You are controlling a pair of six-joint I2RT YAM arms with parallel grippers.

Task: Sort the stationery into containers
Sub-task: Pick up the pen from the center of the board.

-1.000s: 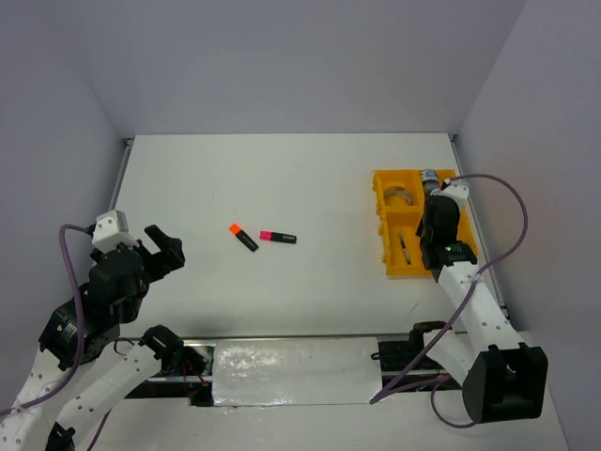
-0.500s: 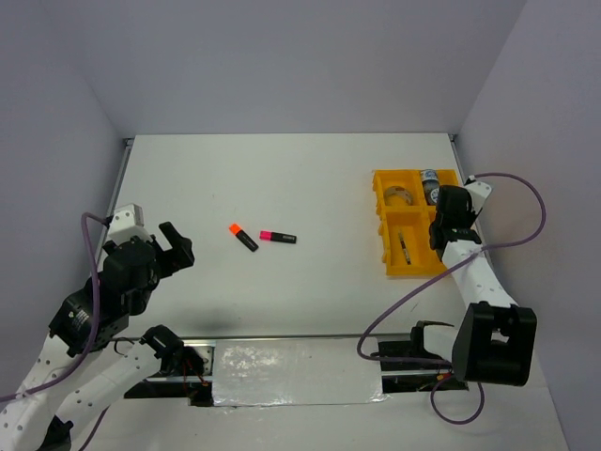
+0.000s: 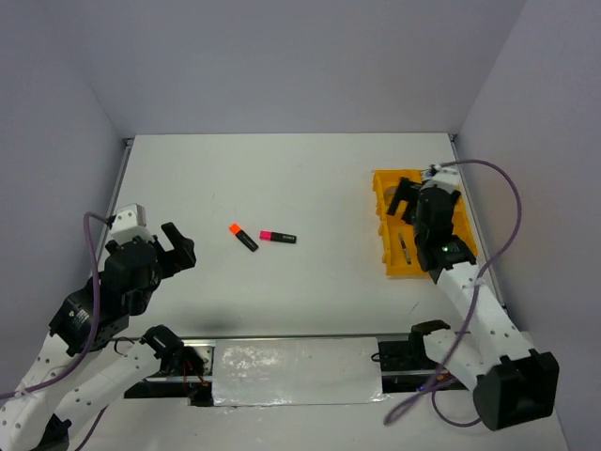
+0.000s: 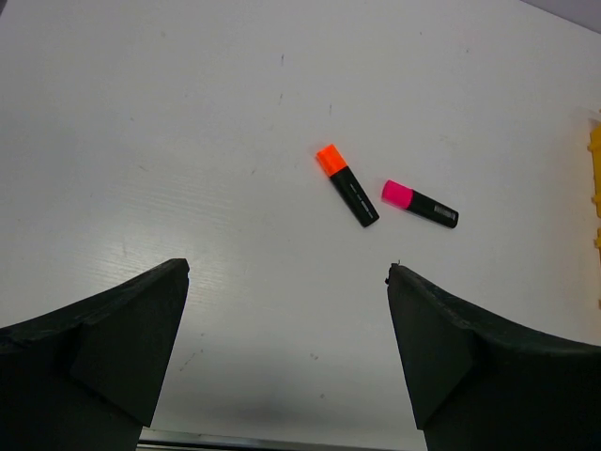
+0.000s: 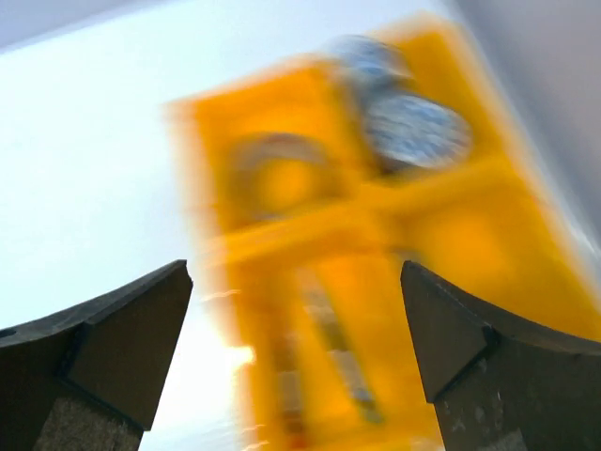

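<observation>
Meanwhile, the left gripper (image 4: 288, 271) hovered over the white table (image 4: 141, 141) with its fingers spread wide and empty. The orange-capped marker (image 4: 346, 184) and pink-capped marker (image 4: 420, 203) lay near each other just ahead of it — well apart from the yellow tray (image 3: 413, 271). The right gripper (image 5: 293, 272) hung above that tray, fingers wide, holding nothing — blurred round grey objects sat in its far right compartment.

The whole table (image 3: 282, 178) is taken in from above and behind, looking down and forward. From the left wrist it is viewed at some height past the left gripper (image 4: 289, 267); the orange-capped marker (image 4: 346, 184) and pink-capped marker (image 4: 419, 203) are shared with the overhead view. The yellow tray (image 5: 488, 235) is seen close and blurred past the right gripper (image 5: 294, 268), and is shared overhead too
</observation>
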